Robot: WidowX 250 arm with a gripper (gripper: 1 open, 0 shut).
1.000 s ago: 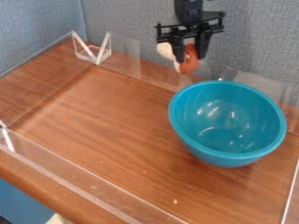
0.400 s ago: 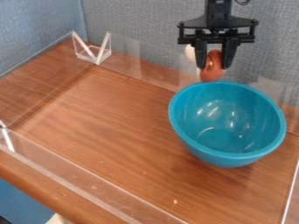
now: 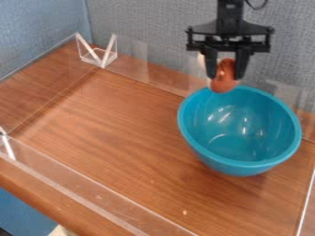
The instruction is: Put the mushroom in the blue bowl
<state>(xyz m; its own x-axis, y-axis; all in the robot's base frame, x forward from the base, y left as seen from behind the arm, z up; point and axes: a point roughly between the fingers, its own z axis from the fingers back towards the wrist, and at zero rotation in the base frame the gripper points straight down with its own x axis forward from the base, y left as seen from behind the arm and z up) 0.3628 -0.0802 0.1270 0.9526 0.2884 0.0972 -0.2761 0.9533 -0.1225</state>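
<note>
One small mushroom [image 3: 224, 77] hangs pinched between the closed fingers of the gripper [image 3: 226, 74], orange-brown cap showing below the black fingertips, just above the far rim of the blue bowl [image 3: 240, 130]. The gripper points straight down and the toy is clear of the wooden table [image 3: 99, 120], so the carrying part looks nearly finished; what remains, I'd say, is getting properly over the hollow and letting go. From where I stand the mushroom sits over the bowl's back edge, not its middle, so the sensible thing would be to bring the hand a little further toward the centre before opening, or the toy may strike the rim and bounce out toward the clear low wall [image 3: 160, 64] behind. Lowering a touch into the bowl before release would also keep such a light, rounded piece from rolling or hopping on the glossy inside.
</note>
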